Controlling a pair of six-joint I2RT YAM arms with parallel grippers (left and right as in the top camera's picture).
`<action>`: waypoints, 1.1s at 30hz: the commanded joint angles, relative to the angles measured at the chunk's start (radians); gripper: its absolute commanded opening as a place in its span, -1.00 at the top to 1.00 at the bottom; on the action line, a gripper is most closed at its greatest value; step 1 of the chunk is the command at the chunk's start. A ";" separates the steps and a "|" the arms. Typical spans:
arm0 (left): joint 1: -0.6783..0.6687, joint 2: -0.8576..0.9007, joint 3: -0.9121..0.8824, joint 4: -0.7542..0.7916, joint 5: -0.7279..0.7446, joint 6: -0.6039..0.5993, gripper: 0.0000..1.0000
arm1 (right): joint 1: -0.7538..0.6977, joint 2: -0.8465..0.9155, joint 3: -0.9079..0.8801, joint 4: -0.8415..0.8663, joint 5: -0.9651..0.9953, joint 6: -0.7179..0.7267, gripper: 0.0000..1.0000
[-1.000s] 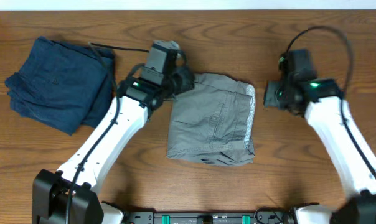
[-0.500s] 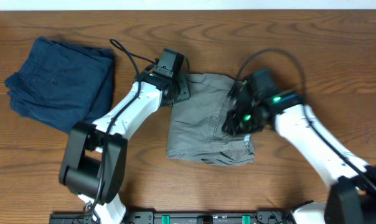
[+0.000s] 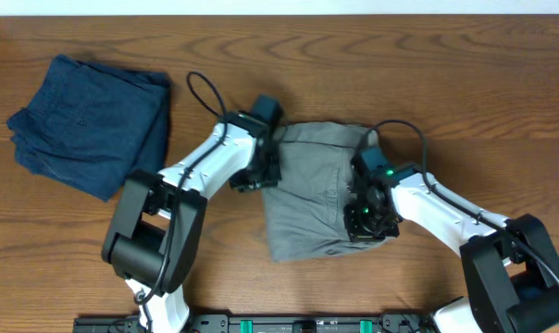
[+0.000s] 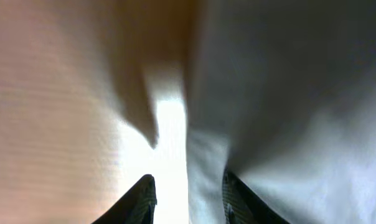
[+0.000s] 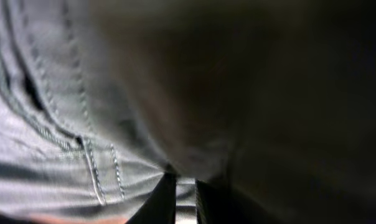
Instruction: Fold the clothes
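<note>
The clothes, light grey shorts (image 3: 312,190), lie folded and slightly skewed at the table's middle. My left gripper (image 3: 266,171) sits low at their left edge. In the left wrist view it (image 4: 188,199) is open: one finger over bare table, the other against the grey fabric (image 4: 287,124), with the cloth's edge lying between them. My right gripper (image 3: 367,217) presses on the shorts' right front part. Seen from the right wrist, it (image 5: 186,199) is shut on a narrow fold of the stitched grey cloth (image 5: 51,124).
A folded dark navy garment (image 3: 90,125) lies at the back left of the wooden table (image 3: 465,83). Both white arms reach inward from the front edge, and a black cable loops above each wrist.
The right arm swung in from the right onto the shorts. The left gripper slid from their back-left corner down the left edge. The shorts shifted rightward, toward the front, and turned a little.
</note>
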 commanded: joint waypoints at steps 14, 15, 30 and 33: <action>-0.056 -0.153 0.016 0.064 -0.088 -0.005 -0.28 | -0.241 0.012 0.235 0.096 0.531 -0.059 0.27; -0.050 -0.163 0.016 0.107 -0.109 0.000 -0.40 | -0.240 0.012 0.238 0.096 0.494 -0.059 0.24; -0.022 -0.013 0.016 0.481 0.240 0.370 -0.98 | -0.224 0.012 0.236 0.073 0.306 -0.058 0.12; -0.022 0.036 0.015 0.481 0.262 0.380 -0.97 | -0.224 0.012 0.236 0.066 0.306 -0.058 0.11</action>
